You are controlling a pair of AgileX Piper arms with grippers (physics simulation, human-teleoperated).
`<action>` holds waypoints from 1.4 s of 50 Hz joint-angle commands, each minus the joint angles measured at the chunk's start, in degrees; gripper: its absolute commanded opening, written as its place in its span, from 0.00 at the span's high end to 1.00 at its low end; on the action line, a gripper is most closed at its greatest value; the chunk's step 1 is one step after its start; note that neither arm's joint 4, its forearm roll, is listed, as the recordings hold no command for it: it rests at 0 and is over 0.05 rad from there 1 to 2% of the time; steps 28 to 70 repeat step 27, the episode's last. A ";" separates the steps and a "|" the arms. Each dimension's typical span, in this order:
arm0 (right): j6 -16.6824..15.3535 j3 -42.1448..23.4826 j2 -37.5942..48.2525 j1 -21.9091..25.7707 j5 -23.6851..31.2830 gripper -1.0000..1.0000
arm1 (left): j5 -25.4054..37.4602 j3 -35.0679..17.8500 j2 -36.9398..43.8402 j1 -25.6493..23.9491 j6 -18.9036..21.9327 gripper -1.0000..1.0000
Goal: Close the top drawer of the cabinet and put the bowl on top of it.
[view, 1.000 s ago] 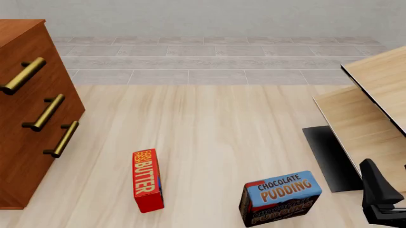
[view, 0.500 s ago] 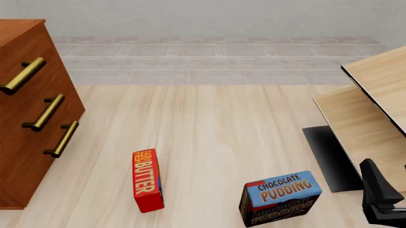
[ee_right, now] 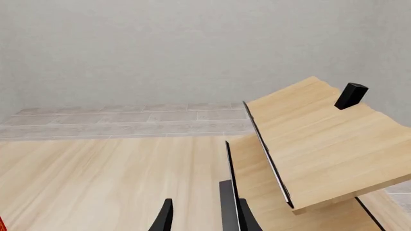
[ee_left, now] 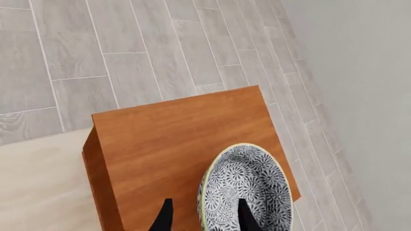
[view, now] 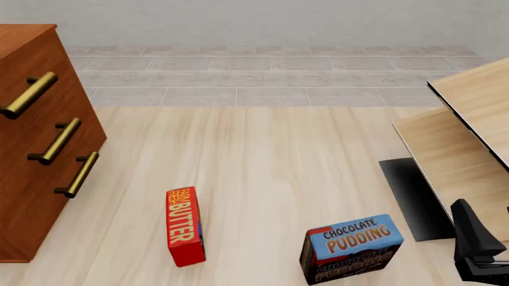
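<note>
Left wrist view: left gripper (ee_left: 202,216) fingers straddle the near rim of the bowl (ee_left: 247,190), apparently grasping it; bowl sits on the cabinet (ee_left: 173,139) top, toward its wall-side edge.

Front view: top drawer (view: 32,89) flush, closed. Butter (view: 183,226) at 7 o'clock, pudding (view: 351,248) at 5 o'clock.

Right gripper (ee_right: 202,216): fingers apart, released, nothing between them.

The pale wood table (view: 270,161) carries the cabinet (view: 32,179), a butter box (view: 183,226) and a pudding box (view: 351,248).
</note>
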 commanded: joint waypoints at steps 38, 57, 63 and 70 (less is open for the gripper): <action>-0.17 -0.03 0.01 0.22 0.22 0.00 | -0.02 -17.57 -3.60 -0.11 9.38 0.00; -0.17 -0.03 0.01 0.22 0.22 0.00 | -0.02 -17.57 -3.60 -0.11 9.38 0.00; -0.17 -0.03 0.01 0.22 0.22 0.00 | -0.02 -17.57 -3.60 -0.11 9.38 0.00; -0.17 -0.03 0.01 0.22 0.22 0.00 | -0.02 -17.57 -3.60 -0.11 9.38 0.00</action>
